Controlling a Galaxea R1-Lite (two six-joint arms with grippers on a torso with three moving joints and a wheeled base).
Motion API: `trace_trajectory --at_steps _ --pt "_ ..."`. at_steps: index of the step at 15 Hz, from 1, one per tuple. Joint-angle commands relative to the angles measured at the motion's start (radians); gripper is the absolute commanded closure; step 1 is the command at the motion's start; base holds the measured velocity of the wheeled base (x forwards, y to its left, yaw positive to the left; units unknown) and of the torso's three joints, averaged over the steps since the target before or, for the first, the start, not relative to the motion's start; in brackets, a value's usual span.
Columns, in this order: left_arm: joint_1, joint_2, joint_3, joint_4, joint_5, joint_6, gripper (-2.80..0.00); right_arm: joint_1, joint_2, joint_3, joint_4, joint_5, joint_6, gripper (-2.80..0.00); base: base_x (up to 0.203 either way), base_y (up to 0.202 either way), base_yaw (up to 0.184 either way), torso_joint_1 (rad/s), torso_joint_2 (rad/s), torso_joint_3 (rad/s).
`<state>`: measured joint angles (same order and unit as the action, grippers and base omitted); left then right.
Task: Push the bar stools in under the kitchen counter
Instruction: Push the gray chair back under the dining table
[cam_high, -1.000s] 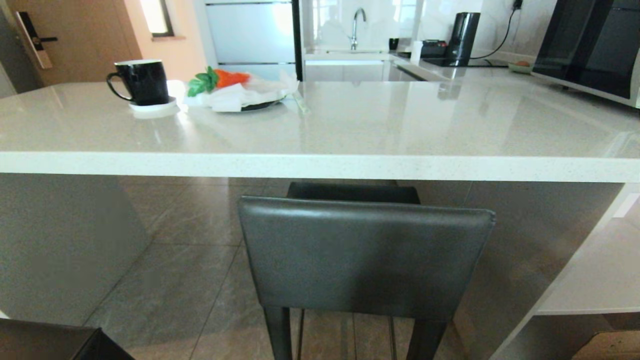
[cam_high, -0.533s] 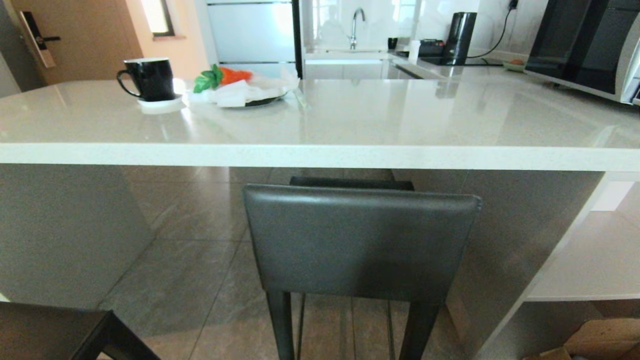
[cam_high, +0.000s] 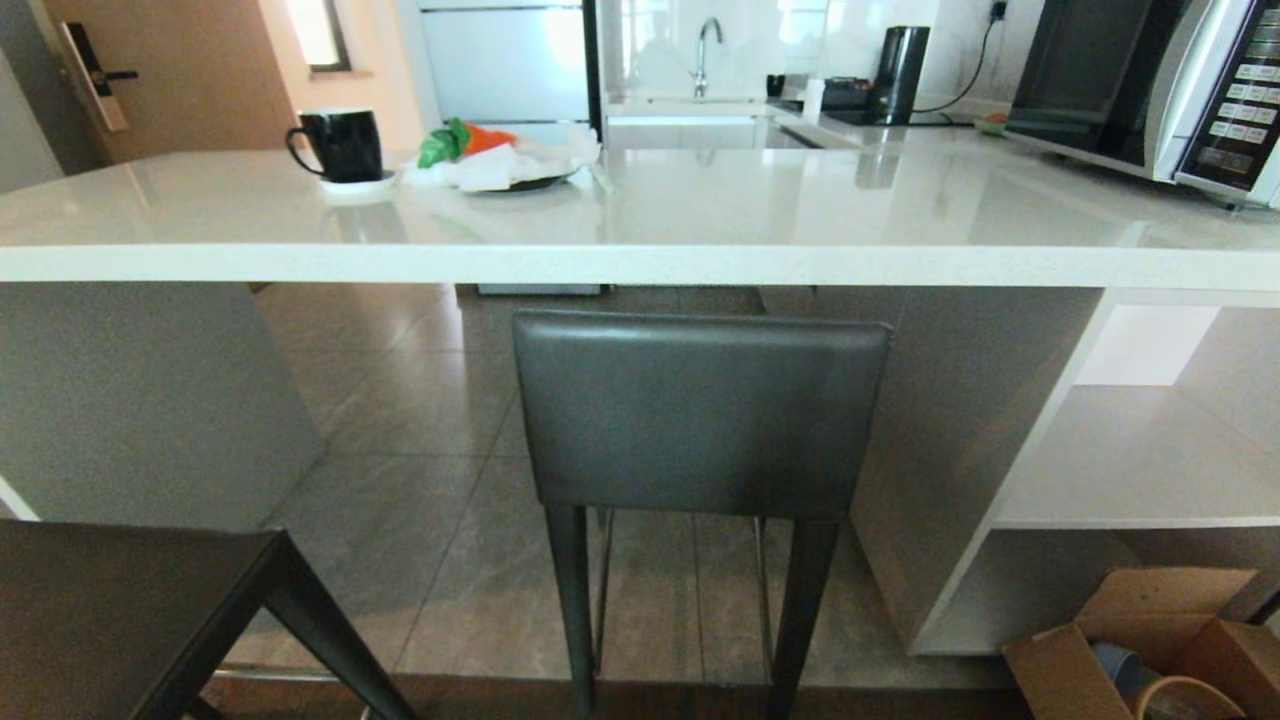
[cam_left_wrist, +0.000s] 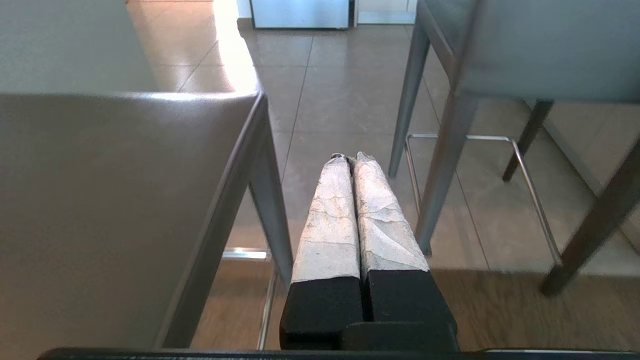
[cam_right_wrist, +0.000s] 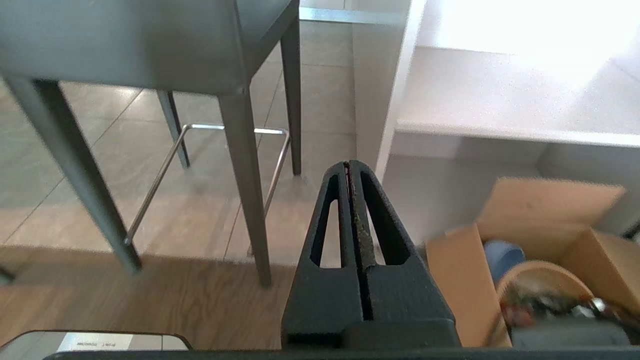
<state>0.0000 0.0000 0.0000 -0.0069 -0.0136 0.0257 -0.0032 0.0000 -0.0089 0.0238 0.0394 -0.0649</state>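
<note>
- Stools at a kitchen counter (cam_high: 640, 262): one dark grey bar stool (cam_high: 700, 410) stands upright and centred under the thick off-white slab, its low backrest just below the slab's front edge and its thin black legs on the tiled floor.
- Second stool (cam_high: 120, 610), seen only in part at the head view's lower left, stands on the near side of the counter, not under it, to the left of the first.
- Left gripper (cam_left_wrist: 350, 160), its pale wrapped fingers (cam_left_wrist: 327, 215) pressed together on nothing, hangs in the gap between the two stools; it touches neither, with the second stool's seat just beside it and the centre stool's legs and chrome footrest bar (cam_left_wrist: 480, 137) ahead on its other side.
- Right gripper (cam_right_wrist: 348, 165), black fingers closed and empty, points at the floor beside the centre stool's legs, near the counter's white side panel (cam_right_wrist: 380, 100), apart from both.
- Black mug (cam_high: 343, 146) and a plate with a napkin (cam_high: 510, 168) sit on the slab's far left; a microwave (cam_high: 1150, 90) sits at the right, and an open cardboard box (cam_high: 1130, 650) lies under the side shelf.
</note>
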Motion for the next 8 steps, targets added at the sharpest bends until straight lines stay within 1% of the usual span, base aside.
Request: trace_trajectory --at_steps 1,8 --pt "0.0 0.002 0.002 0.001 0.0 0.0 0.0 0.0 0.002 0.0 0.001 0.001 0.0 0.0 -0.198 0.0 -0.003 0.002 0.0 0.002" --pt "0.0 0.002 0.002 0.001 0.0 0.0 0.0 0.0 0.002 0.0 -0.001 0.001 0.0 0.0 -0.197 0.0 -0.001 0.002 0.0 0.003"
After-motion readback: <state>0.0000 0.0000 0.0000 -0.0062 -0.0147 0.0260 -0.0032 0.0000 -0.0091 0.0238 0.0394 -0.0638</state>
